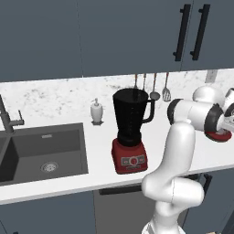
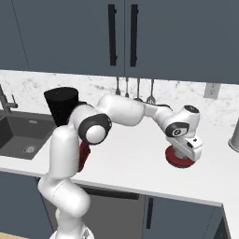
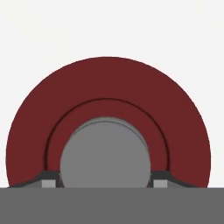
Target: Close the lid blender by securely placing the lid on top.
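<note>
The blender (image 1: 131,123), a black tapered jar on a red base, stands uncovered on the counter right of the sink; my arm partly hides the blender (image 2: 60,105) in the right base view. The lid (image 2: 179,161), a red disc, lies flat on the counter far to the blender's right, and the lid (image 1: 219,136) peeks out under my hand. My gripper (image 2: 184,151) points straight down onto it. In the hand view the gripper (image 3: 105,180) has its fingertips (image 3: 50,179) open, not yet touching, either side of the grey knob (image 3: 105,148) of the lid (image 3: 105,87).
A white soap dispenser (image 1: 96,112) stands behind the blender's left. The sink (image 1: 41,153) and faucet (image 1: 7,116) lie further left. Utensils (image 1: 155,87) hang on the wall. A metal vessel (image 2: 235,133) stands at the right edge. Wall cabinets hang overhead.
</note>
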Robot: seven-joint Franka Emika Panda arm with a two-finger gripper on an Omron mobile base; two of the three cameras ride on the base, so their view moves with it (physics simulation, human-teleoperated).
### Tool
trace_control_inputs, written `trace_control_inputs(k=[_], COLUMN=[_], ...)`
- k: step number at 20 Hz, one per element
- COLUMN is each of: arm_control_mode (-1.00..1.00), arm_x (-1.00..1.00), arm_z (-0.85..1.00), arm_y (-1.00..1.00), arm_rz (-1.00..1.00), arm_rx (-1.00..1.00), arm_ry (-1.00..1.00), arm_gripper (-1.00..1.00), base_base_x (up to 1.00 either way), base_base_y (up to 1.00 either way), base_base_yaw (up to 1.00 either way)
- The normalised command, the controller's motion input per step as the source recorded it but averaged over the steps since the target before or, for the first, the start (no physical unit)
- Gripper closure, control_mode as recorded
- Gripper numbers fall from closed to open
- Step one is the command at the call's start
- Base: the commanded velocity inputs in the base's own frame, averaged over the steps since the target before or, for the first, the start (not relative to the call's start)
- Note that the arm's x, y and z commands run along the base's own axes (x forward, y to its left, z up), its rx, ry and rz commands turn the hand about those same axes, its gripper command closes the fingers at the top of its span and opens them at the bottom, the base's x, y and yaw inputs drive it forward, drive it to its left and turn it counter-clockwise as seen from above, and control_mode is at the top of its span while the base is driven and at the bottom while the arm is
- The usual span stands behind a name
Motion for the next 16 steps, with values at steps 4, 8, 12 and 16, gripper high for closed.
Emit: trace_control_inputs(k=[4,8,12,16], arm_control_mode=[-1.00,-1.00,-1.00,-1.00], arm_x=[-0.25,-0.53,-0.58,-0.53], arm_z=[0.91,0.80,0.74,0.77], arm_y=[0.33,0.45,0.48,0.48], arm_rz=[0.11,0.06,0.03,0.01], arm_rx=[-0.02,0.00,0.00,0.00], arm_ry=[-0.04,-0.08,-0.09,-0.12], arm_gripper=[1.00,1.00,1.00,1.00], base_base_x=[0.00,0.00,0.00,0.00], base_base_y=[0.00,0.00,0.00,0.00], base_base_yaw=[0.00,0.00,0.00,0.00])
